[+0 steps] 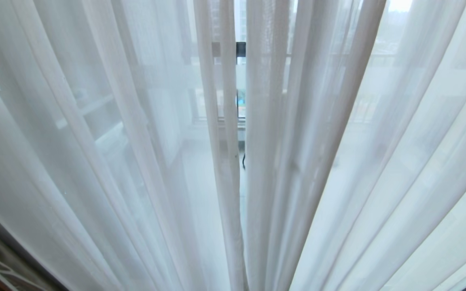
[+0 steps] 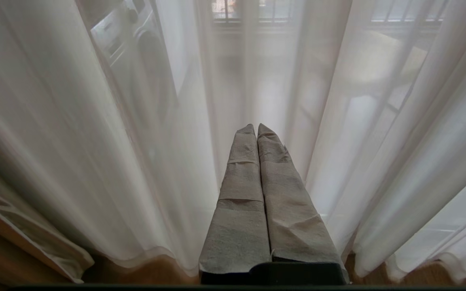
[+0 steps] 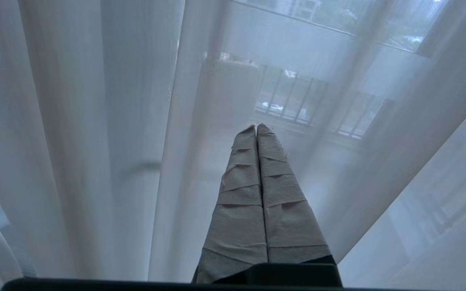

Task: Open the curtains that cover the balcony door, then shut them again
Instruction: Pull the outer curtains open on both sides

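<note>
- White sheers (image 1: 233, 169) hang drawn across the view, their two edges meeting at centre with a thin gap
- Right gripper (image 3: 256, 128), just before the fabric, pressed together on nothing; left gripper (image 2: 256, 128) likewise, idle
- Opening seems unstarted; next, catch an edge and sweep it sideways

The curtains (image 1: 136, 161) fill the head view as two panels meeting at centre frame, a narrow gap between them. Behind them, upper centre, runs the railing (image 1: 239, 49); the balcony floor (image 1: 200, 194) lies below it.
</note>
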Robot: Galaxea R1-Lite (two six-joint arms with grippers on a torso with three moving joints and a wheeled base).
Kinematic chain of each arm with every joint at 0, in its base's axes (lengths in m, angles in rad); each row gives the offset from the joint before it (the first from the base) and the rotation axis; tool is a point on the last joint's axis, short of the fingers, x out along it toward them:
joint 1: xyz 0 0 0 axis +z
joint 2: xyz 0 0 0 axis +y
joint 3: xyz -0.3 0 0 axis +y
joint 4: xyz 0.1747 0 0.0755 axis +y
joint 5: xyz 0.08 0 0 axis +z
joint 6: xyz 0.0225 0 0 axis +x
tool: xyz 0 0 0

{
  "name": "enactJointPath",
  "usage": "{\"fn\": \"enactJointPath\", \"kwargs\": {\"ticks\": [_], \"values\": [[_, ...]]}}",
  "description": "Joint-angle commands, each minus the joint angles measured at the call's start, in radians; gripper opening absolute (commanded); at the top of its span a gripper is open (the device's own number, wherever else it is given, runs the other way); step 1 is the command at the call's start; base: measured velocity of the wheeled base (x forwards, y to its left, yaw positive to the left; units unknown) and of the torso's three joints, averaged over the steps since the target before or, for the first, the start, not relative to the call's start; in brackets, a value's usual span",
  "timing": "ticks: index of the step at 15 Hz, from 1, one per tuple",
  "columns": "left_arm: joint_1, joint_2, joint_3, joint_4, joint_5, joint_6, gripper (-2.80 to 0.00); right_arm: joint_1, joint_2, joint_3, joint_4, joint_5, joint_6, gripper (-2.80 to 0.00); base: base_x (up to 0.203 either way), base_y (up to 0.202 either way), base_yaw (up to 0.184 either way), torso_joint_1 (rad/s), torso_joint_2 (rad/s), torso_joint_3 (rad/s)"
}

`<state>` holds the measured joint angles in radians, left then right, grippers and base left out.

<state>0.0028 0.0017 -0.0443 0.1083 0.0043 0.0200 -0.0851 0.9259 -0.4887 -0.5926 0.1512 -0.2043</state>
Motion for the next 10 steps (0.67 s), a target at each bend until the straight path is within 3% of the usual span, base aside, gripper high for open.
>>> {"fn": "enactJointPath", "kwargs": {"ticks": [1, 7, 10], "values": [[0.0, 0.0, 0.0, 0.001, 0.0, 0.001, -2.8, 0.0, -0.069, 0.069, 0.001, 0.002, 0.0, -2.8, 0.0, 0.0, 0.0, 0.0, 0.0, 0.0], [0.0, 0.0, 0.0, 0.001, 0.0, 0.0, -2.8, 0.035, -0.354, 0.396, 0.033, 0.002, 0.003, -2.8, 0.0, 0.0, 0.0, 0.0, 0.0, 0.0], [0.0, 0.0, 0.0, 0.001, 0.0, 0.0, -2.8, 0.066, -0.59, 0.455, 0.183, -0.001, 0.004, -2.8, 0.0, 0.0, 0.0, 0.0, 0.0, 0.0]]}}
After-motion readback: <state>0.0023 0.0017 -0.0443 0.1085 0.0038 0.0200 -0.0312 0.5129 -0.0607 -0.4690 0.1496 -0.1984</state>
